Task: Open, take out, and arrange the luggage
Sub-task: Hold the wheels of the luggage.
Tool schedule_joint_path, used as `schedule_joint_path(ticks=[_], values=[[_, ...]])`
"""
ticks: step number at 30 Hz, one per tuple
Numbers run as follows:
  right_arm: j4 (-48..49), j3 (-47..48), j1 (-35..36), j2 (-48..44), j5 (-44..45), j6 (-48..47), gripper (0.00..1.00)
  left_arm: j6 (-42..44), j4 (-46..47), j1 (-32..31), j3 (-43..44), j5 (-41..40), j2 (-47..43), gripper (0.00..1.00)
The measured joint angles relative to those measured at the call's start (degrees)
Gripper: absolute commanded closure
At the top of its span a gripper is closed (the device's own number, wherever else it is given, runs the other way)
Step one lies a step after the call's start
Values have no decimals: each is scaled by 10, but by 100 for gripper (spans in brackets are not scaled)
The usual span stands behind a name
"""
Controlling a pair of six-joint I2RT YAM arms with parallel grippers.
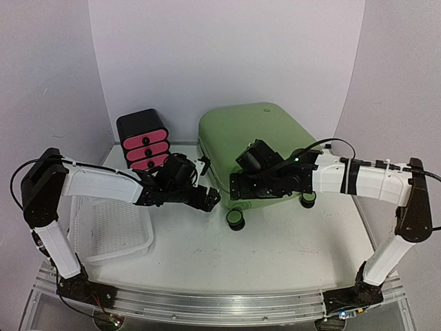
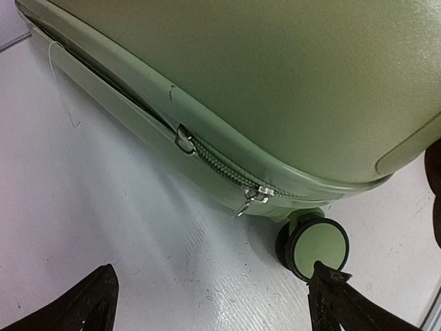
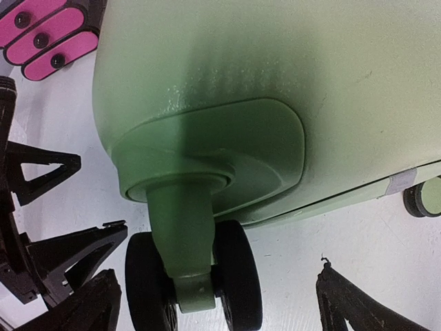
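The left gripper point(image 2: 213, 300) and right gripper point(image 3: 219, 296) both gape wide (holding nothing) just beside the wheeled near end of the luggage point(image 1: 251, 138).

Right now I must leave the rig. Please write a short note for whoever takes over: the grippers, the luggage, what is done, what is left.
Left gripper: open, empty, facing the zipper pulls near the suitcase's near-left corner.
Right gripper: open, empty, just above the black double wheel at that corner.
Luggage: the light-green suitcase lies flat with its lid down, beside the pink-fronted drawer box.
Done: nothing yet; neither arm holds anything.
Left: unzip, open the lid, take out the contents, arrange them.
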Motion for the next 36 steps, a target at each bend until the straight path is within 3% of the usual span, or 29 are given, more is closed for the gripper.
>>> schedule_joint_path(ticks=[8, 14, 24, 31, 36], values=[[3, 0, -2, 1, -19, -13, 13, 0, 16, 15, 0, 36, 27, 19], [12, 0, -4, 16, -35, -14, 17, 0, 66, 29, -16, 63, 28, 17], [22, 0, -4, 24, -40, -24, 57, 16, 175, 34, -49, 94, 65, 15], [18, 0, -9, 12, -57, -54, 64, 23, 222, 34, -55, 89, 84, 22], [9, 0, -13, 4, -68, -62, 64, 40, 340, 34, -115, 92, 89, 32]])
